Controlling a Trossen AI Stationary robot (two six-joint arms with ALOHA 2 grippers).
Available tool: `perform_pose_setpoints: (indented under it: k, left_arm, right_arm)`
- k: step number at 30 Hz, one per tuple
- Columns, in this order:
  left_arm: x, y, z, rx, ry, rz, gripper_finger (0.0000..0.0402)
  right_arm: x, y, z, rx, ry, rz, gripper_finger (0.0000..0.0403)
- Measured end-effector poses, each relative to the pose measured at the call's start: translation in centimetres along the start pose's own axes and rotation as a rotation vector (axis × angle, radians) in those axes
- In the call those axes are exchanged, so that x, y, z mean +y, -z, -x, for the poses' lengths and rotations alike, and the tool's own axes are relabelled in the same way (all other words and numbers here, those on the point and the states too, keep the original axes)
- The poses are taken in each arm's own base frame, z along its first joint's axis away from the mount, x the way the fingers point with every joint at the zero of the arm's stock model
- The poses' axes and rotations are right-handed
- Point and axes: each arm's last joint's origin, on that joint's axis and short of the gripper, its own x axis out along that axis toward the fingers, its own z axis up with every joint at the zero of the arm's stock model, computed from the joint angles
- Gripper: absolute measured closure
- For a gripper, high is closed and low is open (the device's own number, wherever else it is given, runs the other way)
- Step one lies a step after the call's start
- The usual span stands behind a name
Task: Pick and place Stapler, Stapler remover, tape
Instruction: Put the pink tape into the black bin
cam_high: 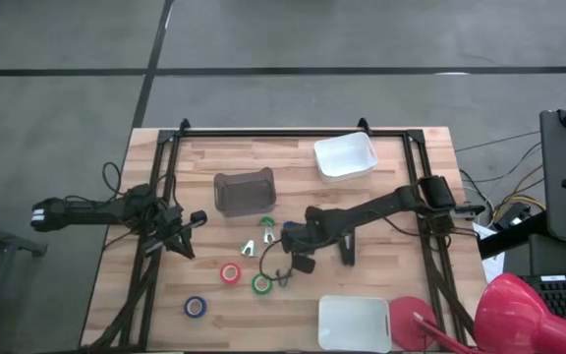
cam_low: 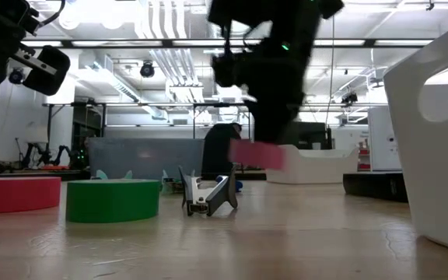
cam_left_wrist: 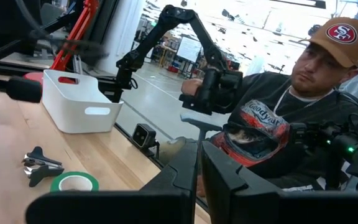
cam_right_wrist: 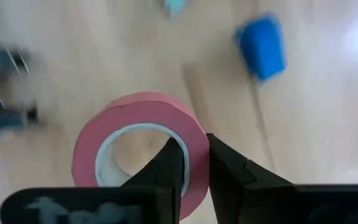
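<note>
My right gripper [cam_high: 293,236] is at the table's middle, shut on the pink tape roll [cam_right_wrist: 126,115], which also shows in the low view [cam_low: 257,154]. The red roll [cam_high: 230,272], green roll [cam_high: 261,284] and blue roll [cam_high: 196,307] lie flat on the table nearer the front. The stapler remover [cam_high: 249,246] lies just left of my right gripper and shows in the low view [cam_low: 208,194]. My left gripper [cam_high: 190,222] is shut and empty above the table's left side. The black stapler is just right of my right gripper. My right gripper pinches the pink roll's wall [cam_right_wrist: 192,163] with one finger [cam_right_wrist: 169,163] inside the ring and one [cam_right_wrist: 229,171] outside. The fingers come from above, pointing down. The roll hangs roughly level below them, lifted clear of the table.
A dark grey container [cam_high: 244,192] stands behind the middle, a white bin [cam_high: 345,155] at the far right, another white bin [cam_high: 354,323] at the near edge. A small teal thing [cam_high: 265,221] lies by my right gripper. A person [cam_left_wrist: 278,124] sits beyond the table.
</note>
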Motion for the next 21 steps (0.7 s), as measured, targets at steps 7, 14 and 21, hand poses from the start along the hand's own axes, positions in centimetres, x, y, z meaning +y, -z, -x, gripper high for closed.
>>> perform_pose_setpoints:
  k: [7,14,21]
  left_arm:
    - [0.0,0.0,0.0,0.0,0.0,0.0,0.0378]
    - [0.0,0.0,0.0,0.0,0.0,-0.001,0.0378]
    - [0.0,0.0,0.0,-0.001,0.0,-0.001,0.0378]
  right_arm:
    - [-2.5,-4.5,2.5,-0.18,0.08,-0.035,0.0354]
    - [-5.8,-8.6,3.8,-0.418,0.085,-0.124,0.0354]
    - [-8.0,-10.2,3.3,-0.528,0.077,-0.206,0.0348]
